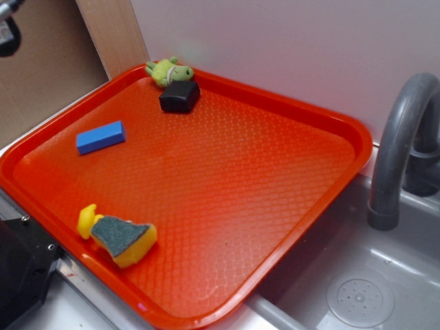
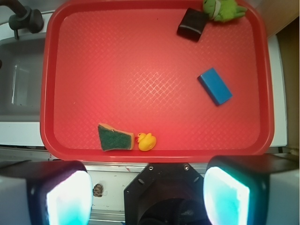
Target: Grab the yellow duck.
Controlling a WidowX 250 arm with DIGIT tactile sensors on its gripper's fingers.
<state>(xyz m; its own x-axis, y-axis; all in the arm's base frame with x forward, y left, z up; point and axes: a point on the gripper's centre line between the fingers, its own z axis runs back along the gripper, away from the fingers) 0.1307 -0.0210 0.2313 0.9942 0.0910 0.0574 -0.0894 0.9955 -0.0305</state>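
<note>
The yellow duck [image 2: 146, 141] lies near the front rim of the red tray [image 2: 154, 152], right beside the yellow sponge [image 2: 115, 137] with its green scrub face. In the exterior view the duck [image 1: 86, 220] peeks out at the sponge's [image 1: 125, 239] left end. My gripper [image 2: 147, 197] hangs high above the tray's near edge, well short of the duck. Its jaws are wide open with nothing between them; both pads [image 2: 70, 199] glow pale cyan. Only a bit of the gripper shows in the exterior view, at the top left corner.
On the tray also lie a blue block [image 2: 214, 86], a black block [image 2: 192, 25] and a green plush frog [image 2: 224, 9] in the far corner. A grey sink [image 1: 357, 289] with a faucet [image 1: 399, 144] borders the tray. The robot's black base [image 2: 164, 192] sits below.
</note>
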